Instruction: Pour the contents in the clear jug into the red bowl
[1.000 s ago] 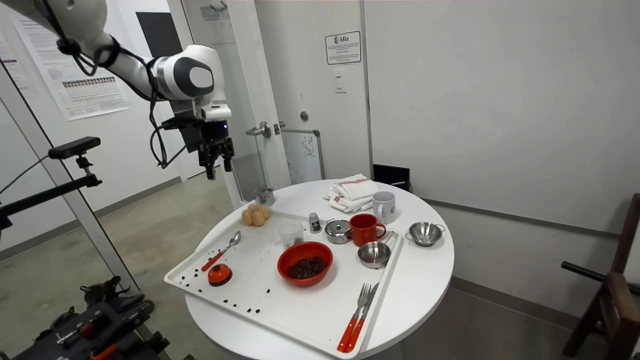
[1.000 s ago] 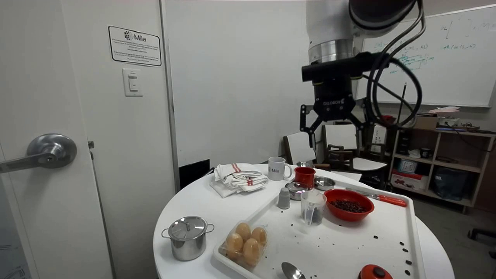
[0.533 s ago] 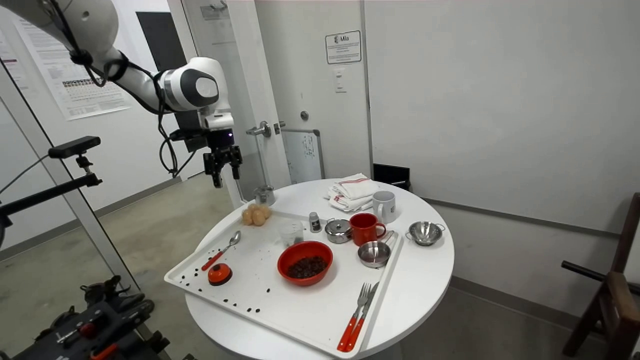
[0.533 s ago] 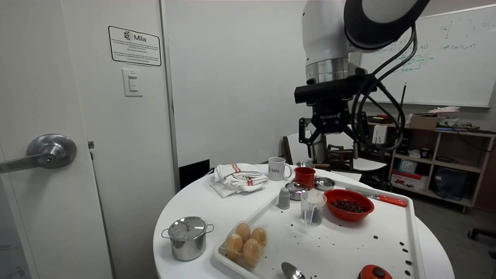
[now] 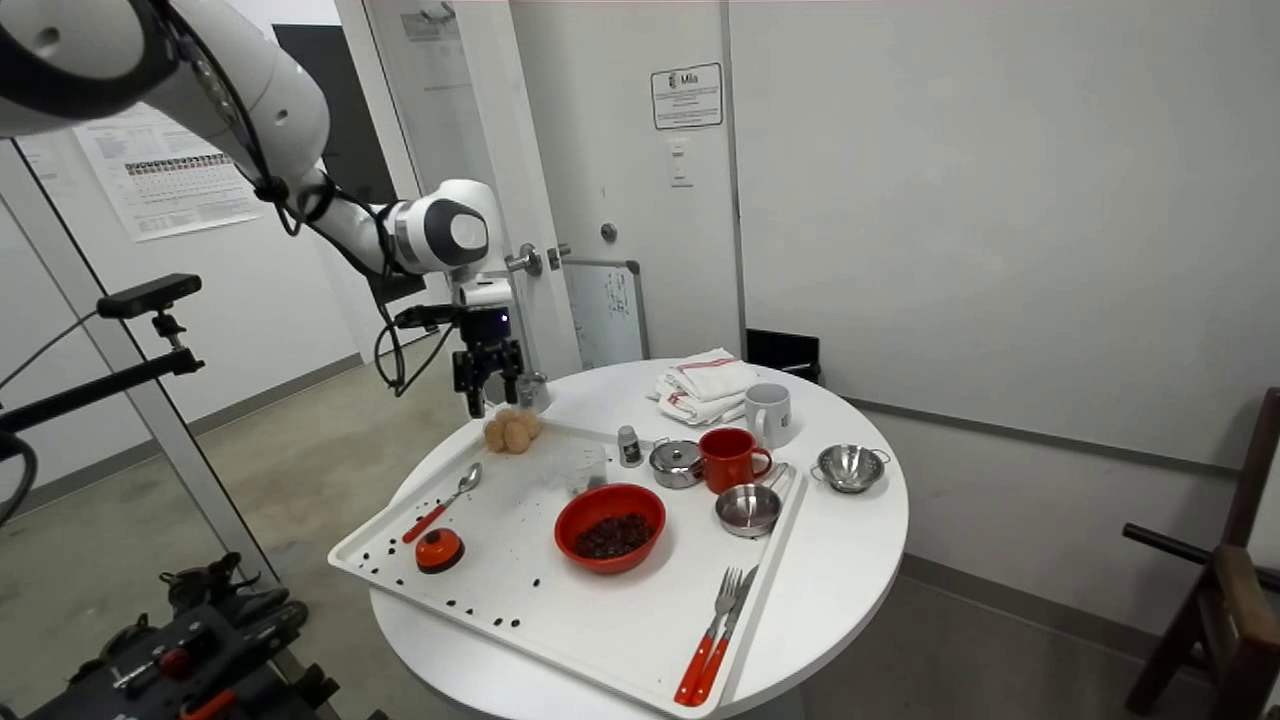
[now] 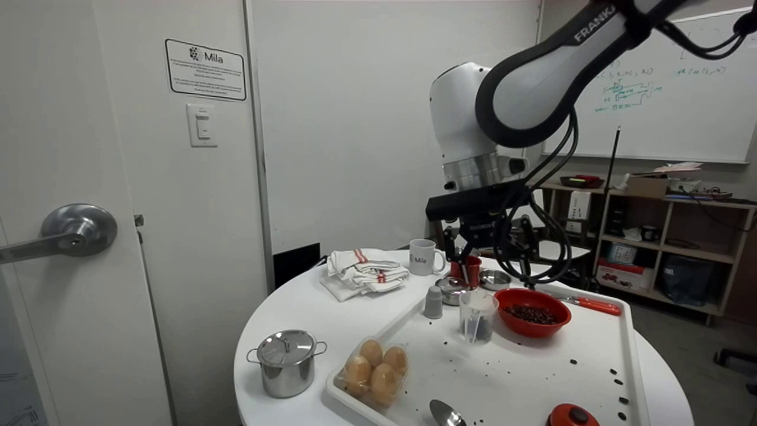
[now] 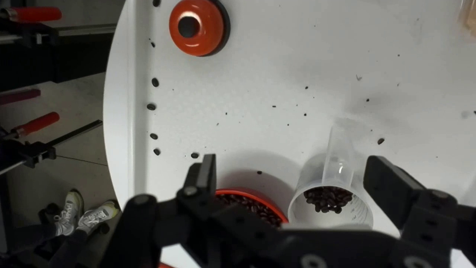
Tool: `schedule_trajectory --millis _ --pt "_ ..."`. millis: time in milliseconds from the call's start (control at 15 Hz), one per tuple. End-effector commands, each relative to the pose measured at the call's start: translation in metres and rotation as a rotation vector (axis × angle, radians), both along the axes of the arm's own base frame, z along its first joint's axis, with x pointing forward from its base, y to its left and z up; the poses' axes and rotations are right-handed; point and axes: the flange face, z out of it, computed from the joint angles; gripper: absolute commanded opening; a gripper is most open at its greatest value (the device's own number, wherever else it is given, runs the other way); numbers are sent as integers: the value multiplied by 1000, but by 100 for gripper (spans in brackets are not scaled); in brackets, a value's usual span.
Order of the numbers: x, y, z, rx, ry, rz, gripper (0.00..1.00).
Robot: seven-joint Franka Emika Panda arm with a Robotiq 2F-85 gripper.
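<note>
The clear jug [image 6: 478,319] stands upright on the white tray, beside and close to the red bowl [image 6: 523,326]. In the wrist view the jug [image 7: 339,160] holds dark brown beans at its bottom, and its handle points up the picture. The red bowl also has dark beans in it and shows in an exterior view [image 5: 612,497]; in the wrist view a finger hides much of it [image 7: 256,194]. My gripper [image 5: 494,402] is open and empty, pointing down above the tray. In the wrist view the jug's rim lies between the spread fingers [image 7: 292,167], lower down and apart from them.
The white tray [image 5: 480,585] carries an egg pack [image 6: 378,376], a grey shaker [image 6: 433,303], a lidded metal pot [image 5: 677,462], a red mug [image 5: 728,460], a metal pan [image 5: 748,510], a red-orange lidded item [image 5: 438,550], a spoon [image 5: 440,505] and loose beans. A steel pot [image 6: 287,367] stands near the eggs.
The arm has moved down and toward the table, bringing the open gripper lower and closer to the jug and bowl. The jug, bowl and other objects have not moved.
</note>
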Motion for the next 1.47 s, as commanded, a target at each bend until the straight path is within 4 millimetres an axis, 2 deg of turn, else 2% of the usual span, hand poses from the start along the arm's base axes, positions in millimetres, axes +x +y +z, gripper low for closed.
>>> schedule_trajectory --millis 0,200,733,800,867,1000,1133,1267,1400 --pt "27 -24 -13 -12 -4 -42 100" --pt "38 -37 -29 -15 -4 -67 100" --pt "49 -24 -83 16 73 -18 100" --pt "50 -24 -87 22 84 -16 97" --pt "51 -25 -91 28 95 -14 87" --pt "52 -29 -98 36 112 -19 85" --pt "53 -34 -104 47 128 -30 61" --pt "54 -39 -109 58 140 -36 53" --pt "55 -43 -113 65 149 -43 36"
